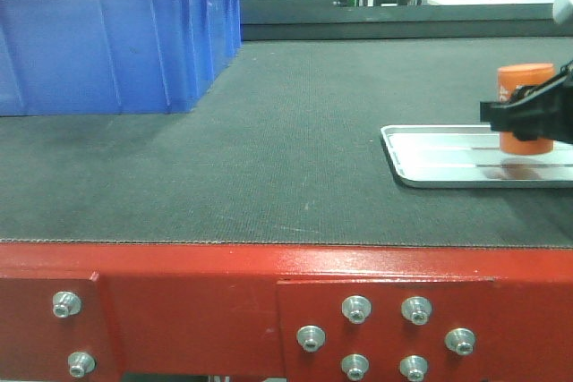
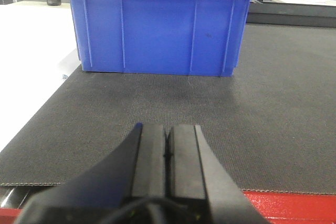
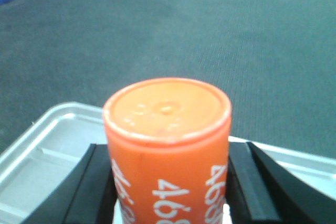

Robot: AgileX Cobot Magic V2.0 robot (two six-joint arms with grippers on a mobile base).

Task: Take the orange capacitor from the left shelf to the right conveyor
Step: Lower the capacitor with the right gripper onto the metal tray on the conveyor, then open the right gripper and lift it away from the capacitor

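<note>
Orange capacitor with white printed digits sits between the black fingers of the right gripper, above a silver tray. The surface is dark grey and finely woven, its frame red; a blue bin stands beyond the black left gripper.

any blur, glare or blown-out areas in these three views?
Right wrist: orange capacitor soft, too close; conveyor belt behind it hazy. Left wrist: white surface beside the belt blown out; left gripper fairly sharp. Front: blue bin shadows the belt; metal tray reflects the capacitor.
</note>
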